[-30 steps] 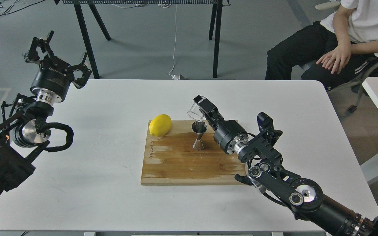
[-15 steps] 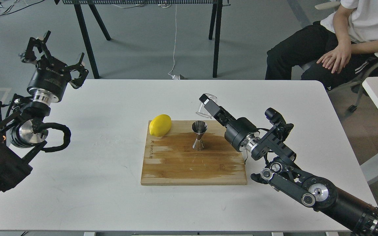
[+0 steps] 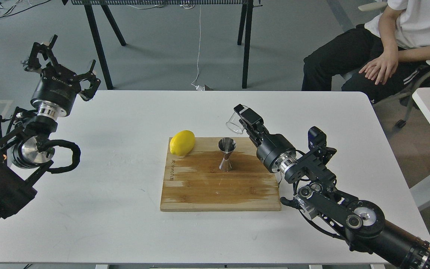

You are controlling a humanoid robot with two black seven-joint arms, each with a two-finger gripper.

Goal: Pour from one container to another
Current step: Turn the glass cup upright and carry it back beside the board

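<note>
Centrally, head view: a wooden cutting board (image 3: 220, 186) lies on the white table (image 3: 125, 231), and everything here is placed against it. The steel jigger (image 3: 227, 154) stands upright on the board's far half, near the middle, mouth open upward. A yellow lemon (image 3: 182, 142) rests on the board's far left corner.

The right gripper (image 3: 242, 120) hangs above the table just past the board's far edge, to the right of the jigger. Its fingers pinch the clear glass cup (image 3: 234, 122), which is tipped on its side with its open mouth toward the left and slightly down, clear of the jigger and higher than it. Whether any liquid is in either vessel cannot be told.

The left gripper (image 3: 59, 67) sits well off to the board's far left, raised over the table's far left corner, its fingers spread wide with nothing between them.

1 seated person (image 3: 390, 45) is beyond the table's far right corner.
</note>
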